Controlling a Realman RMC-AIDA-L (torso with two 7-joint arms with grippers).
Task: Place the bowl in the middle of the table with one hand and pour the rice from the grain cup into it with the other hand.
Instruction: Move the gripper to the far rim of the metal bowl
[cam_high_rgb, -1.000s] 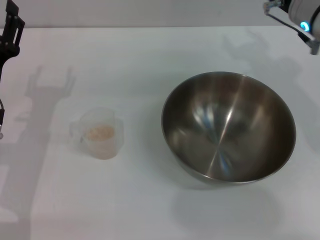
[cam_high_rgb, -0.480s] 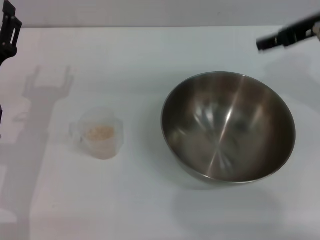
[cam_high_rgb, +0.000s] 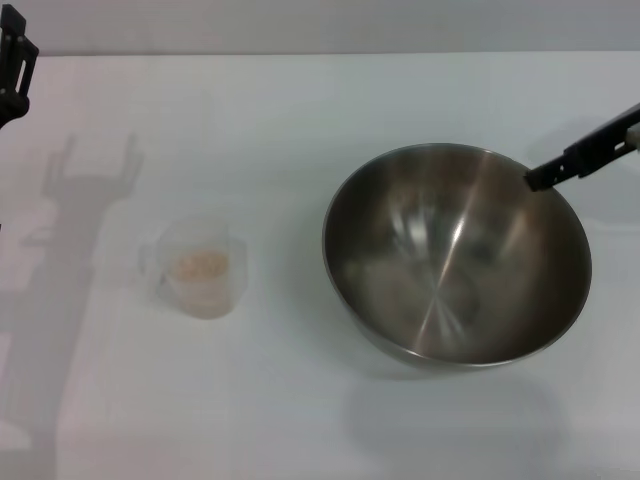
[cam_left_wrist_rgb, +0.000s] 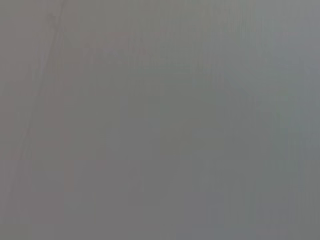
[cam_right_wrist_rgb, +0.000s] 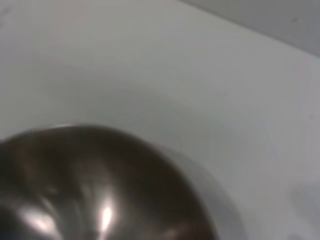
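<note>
The steel bowl stands empty on the white table, right of the middle. The small frosted grain cup stands upright to its left, with a low layer of rice inside. My right gripper reaches in from the right edge as a dark bar, its tip just above the bowl's far right rim. The right wrist view shows the bowl's shiny inside close below. My left gripper hangs high at the far left corner, well away from the cup. Its shadow on the table shows two prongs apart.
The table's far edge meets a grey wall. Bare white tabletop lies beyond the bowl. The left wrist view is plain grey, with nothing to make out.
My right gripper has come down from the top right corner to the bowl's far right rim. The left gripper has barely moved. Bowl and cup have not moved.
</note>
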